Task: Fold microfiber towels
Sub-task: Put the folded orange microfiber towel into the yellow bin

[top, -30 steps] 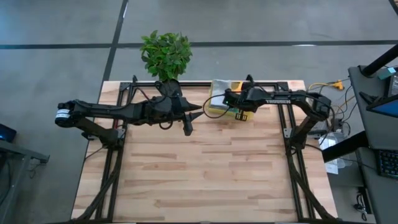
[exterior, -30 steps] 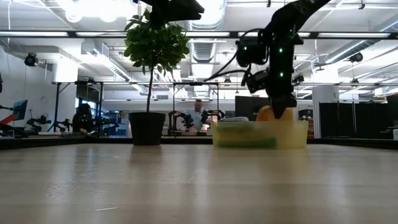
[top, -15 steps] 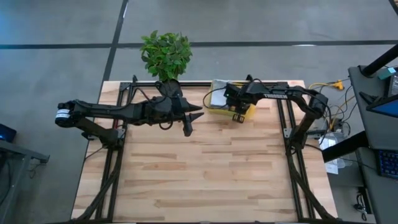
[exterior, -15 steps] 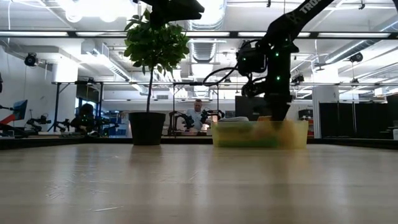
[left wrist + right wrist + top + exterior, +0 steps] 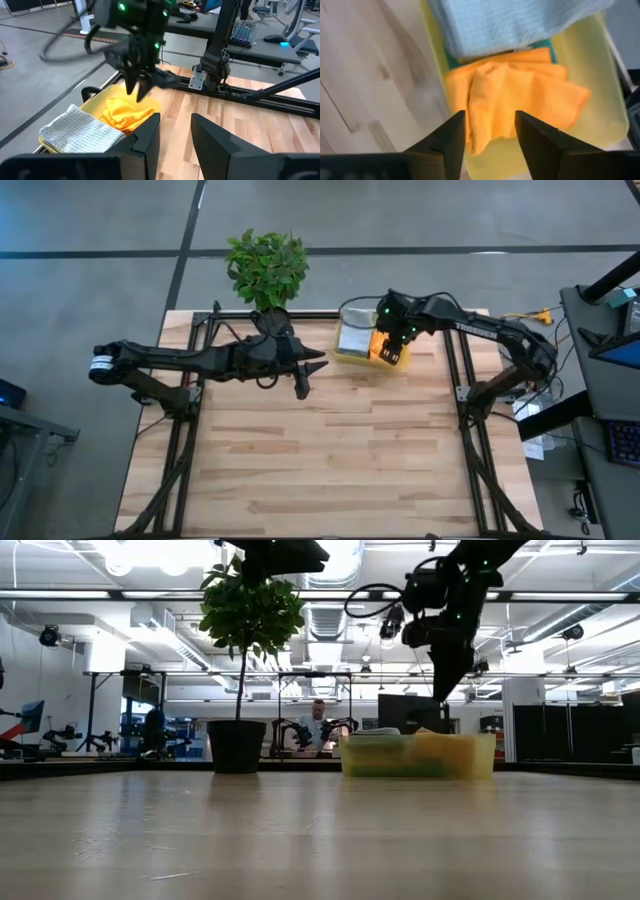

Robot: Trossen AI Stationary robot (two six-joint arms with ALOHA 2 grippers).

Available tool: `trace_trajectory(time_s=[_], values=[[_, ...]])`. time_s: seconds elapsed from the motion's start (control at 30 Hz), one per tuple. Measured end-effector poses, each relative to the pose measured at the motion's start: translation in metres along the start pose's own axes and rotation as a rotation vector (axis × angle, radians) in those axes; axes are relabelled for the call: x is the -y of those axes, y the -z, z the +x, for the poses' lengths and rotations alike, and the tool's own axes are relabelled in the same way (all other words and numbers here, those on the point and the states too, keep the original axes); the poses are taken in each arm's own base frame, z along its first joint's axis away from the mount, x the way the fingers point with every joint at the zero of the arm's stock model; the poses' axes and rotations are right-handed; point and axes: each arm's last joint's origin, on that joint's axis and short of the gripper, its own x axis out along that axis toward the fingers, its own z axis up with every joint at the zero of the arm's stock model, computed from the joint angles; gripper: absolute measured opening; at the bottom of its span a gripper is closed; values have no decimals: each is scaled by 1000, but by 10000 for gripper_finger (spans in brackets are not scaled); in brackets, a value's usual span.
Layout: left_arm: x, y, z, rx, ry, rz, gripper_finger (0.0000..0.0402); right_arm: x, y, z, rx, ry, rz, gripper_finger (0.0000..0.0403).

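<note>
1. The towels lie in a yellow bin (image 5: 352, 356) at the far edge of the bench (image 5: 330, 460), right of a potted plant (image 5: 267, 268).
2. The orange towel (image 5: 517, 97) is a crumpled, rumpled heap at one end of the bin, with no clear long axis; its weave looks fine and nubbly.
3. The grey towel (image 5: 510, 22) lies flatter beside it at the other end of the bin, showing a waffle-like texture; a teal towel (image 5: 451, 61) shows only as a thin edge under it.
4. The bin is rigid, translucent plastic, oblong, its long side running along the bench's far edge.
5. The right gripper (image 5: 392, 346) hangs above the orange towel, clear of it; its fingers (image 5: 540, 140) are spread apart and hold nothing.
6. The left gripper (image 5: 303, 383) hovers over bare wood left of the bin, fingers (image 5: 145, 135) parted and empty.
7. The bench is pale wooden planking.
</note>
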Motion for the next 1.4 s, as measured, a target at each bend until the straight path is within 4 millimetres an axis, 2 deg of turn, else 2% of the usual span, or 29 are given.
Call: trace_trajectory(time_s=[0.07, 0.2, 0.27, 0.37, 0.5, 0.6, 0.73, 0.83, 1.17, 1.23, 1.4], values=[[0, 1, 1, -5, 0, 1, 97, 8, 1, 1, 6, -19, 26, 138], [1, 4, 5, -11, -1, 3, 97, 20, 3, 25, -77, -21, 69, 37], [1, 6, 6, -28, -2, 7, 97, 23, 0, 37, -91, -22, 77, 20], [1, 7, 9, -28, -2, 7, 97, 24, -5, 54, -100, -54, 83, 11], [2, 9, 11, -36, 10, 7, 97, 17, -11, 65, -126, -171, 79, 9], [2, 10, 11, -41, 10, 8, 97, 11, -12, 64, -131, -179, 64, 9], [2, 10, 11, -40, 10, 8, 97, 9, -12, 51, -87, -191, 66, 9], [2, 9, 11, -38, 10, 8, 97, 8, -11, 50, -86, -213, 64, 9], [1, 10, 13, -37, 5, 7, 97, 7, -6, 85, -196, -232, 56, 8], [1, 10, 13, -38, 4, 7, 97, 8, -8, 78, -180, -229, 57, 8], [1, 11, 13, -38, 4, 7, 97, 20, -11, 37, -41, -147, 72, 8]])
